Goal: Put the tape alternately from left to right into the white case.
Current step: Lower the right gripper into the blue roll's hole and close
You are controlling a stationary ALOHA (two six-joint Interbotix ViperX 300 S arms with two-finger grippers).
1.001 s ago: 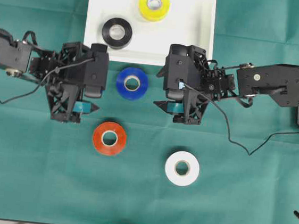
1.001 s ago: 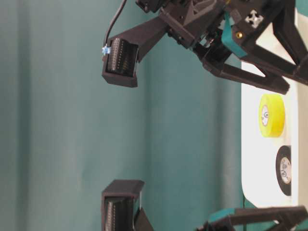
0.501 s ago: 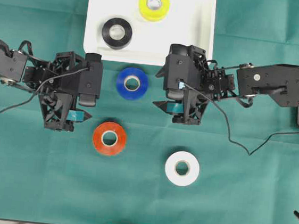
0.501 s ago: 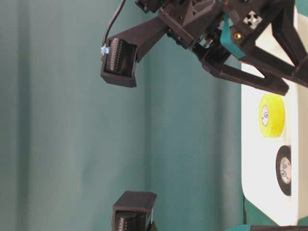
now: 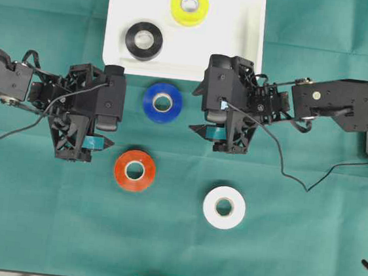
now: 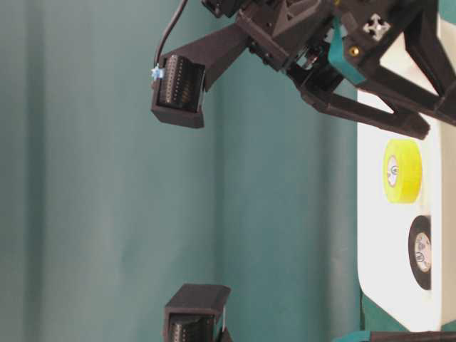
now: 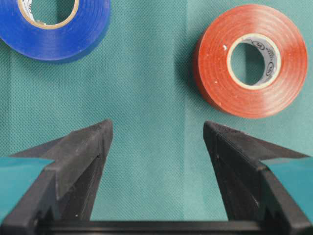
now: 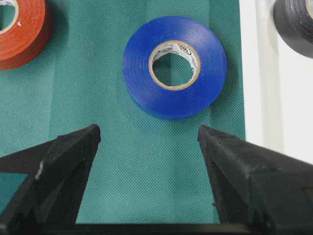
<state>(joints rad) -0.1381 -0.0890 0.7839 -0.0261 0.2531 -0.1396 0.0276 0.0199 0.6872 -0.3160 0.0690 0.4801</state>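
Since a second ago the left gripper (image 5: 108, 122) has drawn back toward the left edge of the overhead view and slightly down, away from the glossy blue ring-shaped roll of tape (image 5: 163, 102); over the last half second it has barely shifted. The right gripper (image 5: 200, 109) has kept its place, and no roll has moved.

Taking the blue roll as the landmark: it lies flat on the green cloth (image 5: 291, 241), between the two grippers and just below the lower rim of the shallow rectangular white plastic case (image 5: 248, 26), not touching it. The left gripper stands to the left of the blue roll, its jaws spread wide and holding nothing; in the left wrist view bare cloth shows between its black fingers (image 7: 85, 161). The right gripper stands just to the right of the blue roll, jaws likewise wide apart and empty, and in the right wrist view they face that roll with a gap of cloth before it.

The glossy red-orange ring of tape (image 5: 134, 170) lies flat below and slightly left of the blue roll, apart from it. The white ring of tape (image 5: 224, 207) lies further below and to the right, well apart. Above the blue roll, inside the case, the black ring of tape (image 5: 143, 41) rests near the case's lower left part, and the yellow ring of tape (image 5: 190, 5) sits beyond it, near the upper rim.
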